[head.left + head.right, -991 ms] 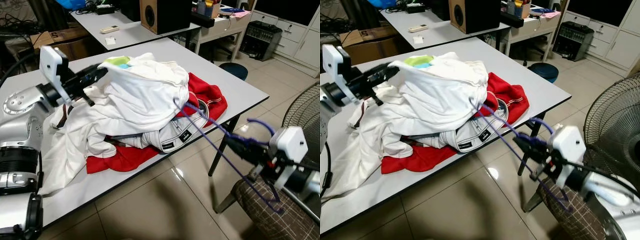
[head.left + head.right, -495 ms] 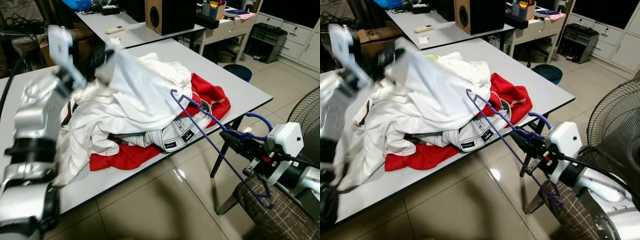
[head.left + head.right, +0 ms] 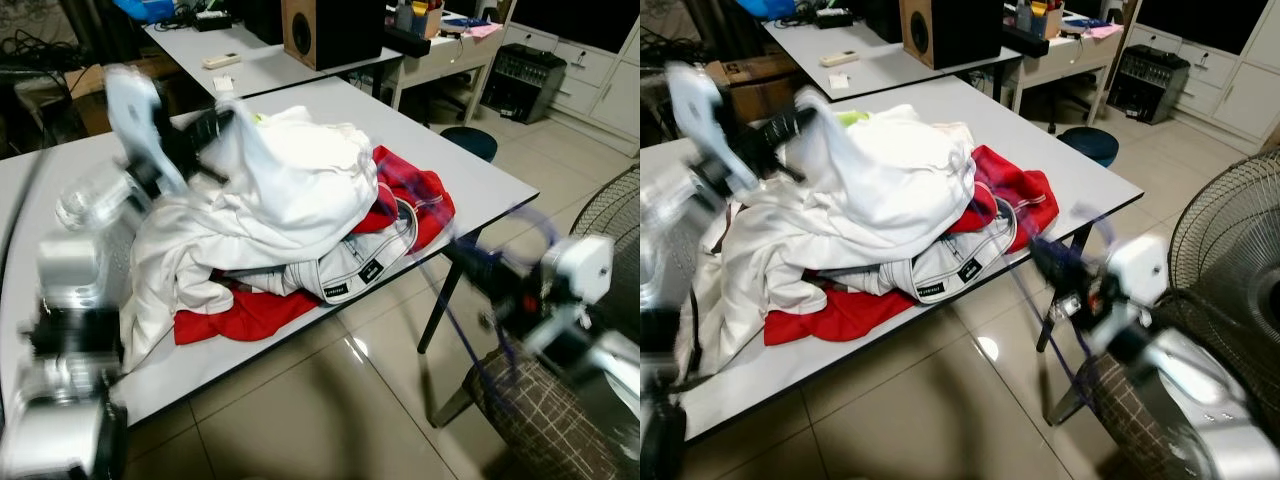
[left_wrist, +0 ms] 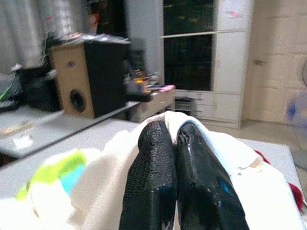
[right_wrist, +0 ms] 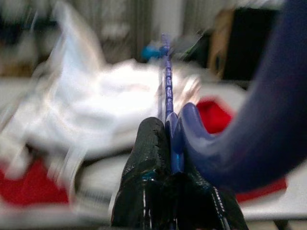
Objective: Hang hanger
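Observation:
A white garment [image 3: 290, 180] tops a heap of clothes on the grey table [image 3: 470, 170], over a red garment [image 3: 420, 195]. My left gripper [image 3: 215, 125] is at the heap's far left corner, shut on a fold of the white garment; the left wrist view shows its fingers [image 4: 153, 158] pressed together with white cloth around them. My right gripper [image 3: 470, 262] is off the table's right edge, shut on a purple hanger [image 5: 167, 86]. The hanger [image 3: 1072, 362] is a blurred streak running from the gripper towards the heap and down past the table edge.
A plaid-seated chair [image 3: 540, 420] stands just under my right arm, and a standing fan [image 3: 605, 215] is at the far right. A blue stool [image 3: 467, 140] sits beyond the table's corner. Behind is a second table [image 3: 260, 65] with a speaker [image 3: 330, 30].
My left gripper still holds the white garment's corner up. The right arm has swung with the hanger still held and is now blurred by motion.

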Controlling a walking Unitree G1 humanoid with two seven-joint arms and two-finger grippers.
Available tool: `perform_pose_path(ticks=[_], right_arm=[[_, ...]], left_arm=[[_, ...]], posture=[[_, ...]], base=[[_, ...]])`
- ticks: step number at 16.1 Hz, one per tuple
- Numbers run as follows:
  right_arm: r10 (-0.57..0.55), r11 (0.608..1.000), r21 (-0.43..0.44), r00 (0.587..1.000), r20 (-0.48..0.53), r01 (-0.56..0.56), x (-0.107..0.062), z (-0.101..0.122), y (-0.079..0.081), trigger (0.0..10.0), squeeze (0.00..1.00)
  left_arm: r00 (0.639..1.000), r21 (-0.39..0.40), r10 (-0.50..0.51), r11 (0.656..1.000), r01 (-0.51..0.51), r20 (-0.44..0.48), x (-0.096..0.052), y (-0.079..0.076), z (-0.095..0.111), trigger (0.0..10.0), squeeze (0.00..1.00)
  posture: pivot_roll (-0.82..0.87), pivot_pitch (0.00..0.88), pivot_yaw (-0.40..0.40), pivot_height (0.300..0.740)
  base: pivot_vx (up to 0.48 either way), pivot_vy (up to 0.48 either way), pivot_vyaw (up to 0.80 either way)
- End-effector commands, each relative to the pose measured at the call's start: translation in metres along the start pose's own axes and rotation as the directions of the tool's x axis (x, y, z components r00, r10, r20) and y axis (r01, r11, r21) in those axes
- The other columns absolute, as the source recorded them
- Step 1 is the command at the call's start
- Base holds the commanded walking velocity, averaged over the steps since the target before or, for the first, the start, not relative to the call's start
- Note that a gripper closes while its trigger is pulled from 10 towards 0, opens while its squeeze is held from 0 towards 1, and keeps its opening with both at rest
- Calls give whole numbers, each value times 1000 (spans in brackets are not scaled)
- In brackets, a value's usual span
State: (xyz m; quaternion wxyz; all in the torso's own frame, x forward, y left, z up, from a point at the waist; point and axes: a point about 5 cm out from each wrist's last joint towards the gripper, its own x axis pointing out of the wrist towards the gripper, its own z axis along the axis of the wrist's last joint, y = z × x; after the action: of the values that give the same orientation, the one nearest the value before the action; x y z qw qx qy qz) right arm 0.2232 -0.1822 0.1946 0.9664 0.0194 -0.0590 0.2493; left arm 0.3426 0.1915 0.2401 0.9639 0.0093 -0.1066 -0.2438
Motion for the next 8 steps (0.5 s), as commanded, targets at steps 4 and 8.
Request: perform_pose_path(ticks=[4,8], right_arm=[[-122,991,55,991,45,120,19,-3,11,10000,0],[-169,982,83,986,14,167,28,-13,19,10000,0]], left_arm=[[995,-20,86,996,-87,-48,-2,-41,-18,10000,0],[989,6,132,991,-132,-66,-5,-52,-24,10000,0]], posture=[[9,0,16,740],[12,0,13,740]], base=[[0,0,0],[0,0,0]])
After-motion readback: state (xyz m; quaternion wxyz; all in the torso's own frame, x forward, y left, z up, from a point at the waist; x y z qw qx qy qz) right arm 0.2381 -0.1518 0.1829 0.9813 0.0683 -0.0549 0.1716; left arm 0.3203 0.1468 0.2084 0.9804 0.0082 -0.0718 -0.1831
